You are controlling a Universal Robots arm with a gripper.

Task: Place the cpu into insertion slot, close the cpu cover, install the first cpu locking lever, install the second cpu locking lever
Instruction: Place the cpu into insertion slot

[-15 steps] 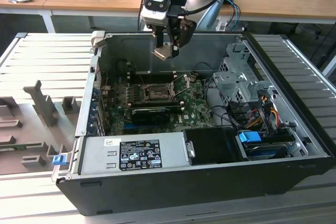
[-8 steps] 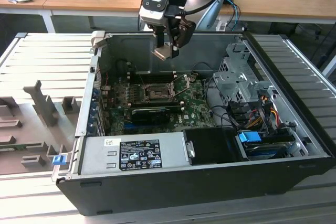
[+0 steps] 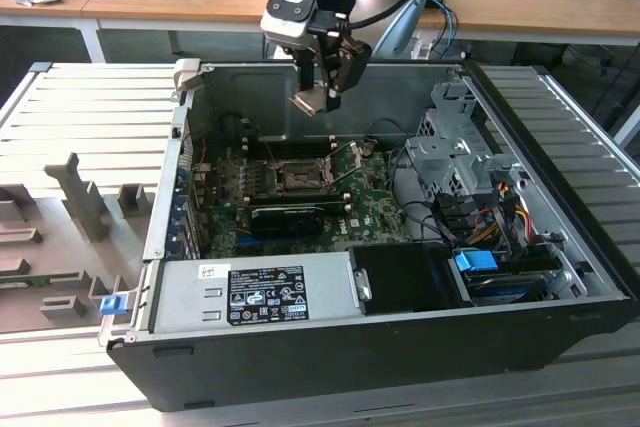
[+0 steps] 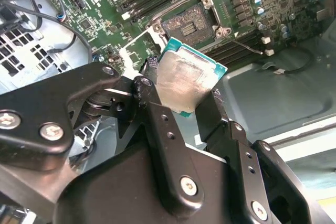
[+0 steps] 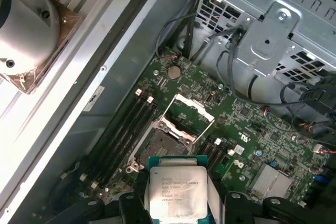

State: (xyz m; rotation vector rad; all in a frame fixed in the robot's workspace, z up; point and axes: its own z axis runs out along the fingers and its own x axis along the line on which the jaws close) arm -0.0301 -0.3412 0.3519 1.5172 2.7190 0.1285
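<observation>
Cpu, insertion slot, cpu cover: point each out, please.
cpu [image 5: 177, 190], first wrist view, middle of its silver top.
insertion slot [image 5: 158, 148], first wrist view, dark contact field.
cpu cover [image 5: 197, 107], first wrist view, bright bar of the frame.

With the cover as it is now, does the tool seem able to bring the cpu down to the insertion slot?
Probably yes. The tool, shut on the cpu, hangs above the insertion slot; the cpu cover stands open and nothing lies between them.
</observation>
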